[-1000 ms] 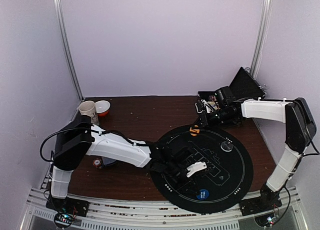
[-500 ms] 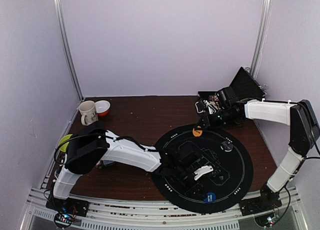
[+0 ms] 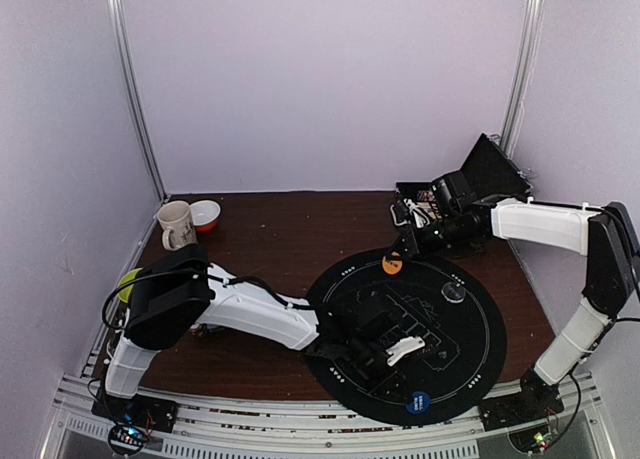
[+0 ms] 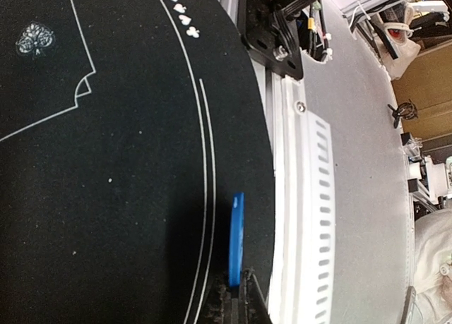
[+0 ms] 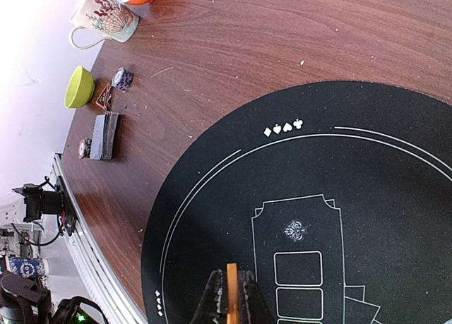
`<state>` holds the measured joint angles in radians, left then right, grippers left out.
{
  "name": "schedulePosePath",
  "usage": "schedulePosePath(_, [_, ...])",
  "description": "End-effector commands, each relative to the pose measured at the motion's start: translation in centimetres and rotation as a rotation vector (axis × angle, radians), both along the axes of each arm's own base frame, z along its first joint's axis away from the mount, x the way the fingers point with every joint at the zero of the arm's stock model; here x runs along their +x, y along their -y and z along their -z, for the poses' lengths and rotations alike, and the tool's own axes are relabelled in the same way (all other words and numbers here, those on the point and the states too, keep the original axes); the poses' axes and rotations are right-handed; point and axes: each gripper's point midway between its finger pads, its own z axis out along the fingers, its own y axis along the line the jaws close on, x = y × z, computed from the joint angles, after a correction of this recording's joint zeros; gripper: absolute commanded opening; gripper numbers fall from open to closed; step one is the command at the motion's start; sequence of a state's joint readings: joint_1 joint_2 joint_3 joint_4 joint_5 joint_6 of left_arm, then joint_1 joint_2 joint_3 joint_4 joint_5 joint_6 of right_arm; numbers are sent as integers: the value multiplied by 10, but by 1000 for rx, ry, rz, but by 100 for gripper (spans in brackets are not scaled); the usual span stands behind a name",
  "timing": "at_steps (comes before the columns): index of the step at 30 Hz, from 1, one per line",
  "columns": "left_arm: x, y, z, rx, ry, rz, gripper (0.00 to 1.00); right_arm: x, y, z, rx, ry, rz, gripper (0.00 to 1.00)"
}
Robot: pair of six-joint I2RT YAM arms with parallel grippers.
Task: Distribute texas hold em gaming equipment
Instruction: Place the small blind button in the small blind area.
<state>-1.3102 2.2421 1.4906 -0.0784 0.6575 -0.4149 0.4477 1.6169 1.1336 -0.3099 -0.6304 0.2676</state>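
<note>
My left claw (image 4: 239, 303) is pinching the blue disc (image 3: 418, 401) at the near edge of the black mat (image 3: 475, 334). My right claw (image 5: 232, 283) is pinching the orange disc (image 3: 392, 264) at the mat's far edge.

We find the blue disc (image 3: 418, 401) at the near rim of the mat (image 3: 470, 349), the orange disc (image 3: 392, 265) at its far rim, both apparently gripped; the dark disc (image 3: 453, 293) lies flat.

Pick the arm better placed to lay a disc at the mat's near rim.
Left: the left gripper holds the blue disc over the mat's near rim; the right gripper holds the orange disc at the far rim.
</note>
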Motion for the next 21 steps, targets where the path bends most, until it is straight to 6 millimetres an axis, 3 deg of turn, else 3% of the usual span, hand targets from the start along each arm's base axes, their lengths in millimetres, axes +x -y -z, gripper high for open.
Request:
schedulePosePath(1, [17,-4,14,79,77,-88,0,-4,2,-7,-16,21,1,0])
schedulePosePath(3, [22,-2,12,79,99,-108,7,-4,2,-7,-22,22,0,0])
schedulePosePath(9, [33,-7,5,102,173,-133,48,-6,1,-7,-39,26,-4,0])
schedulePosePath(12, [39,-9,-18,81,226,-140,62,-6,-1,-5,-53,27,-9,0])
schedulePosePath(16, [47,-19,-69,13,308,-165,70,-10,-10,-1,-58,21,-23,0])
schedulePosePath(19, [61,-44,-106,-31,320,-227,73,-14,-25,6,-50,6,-48,0])
schedulePosePath(21, [79,-73,-125,-33,299,-302,75,-19,-42,9,-32,-5,-75,0])
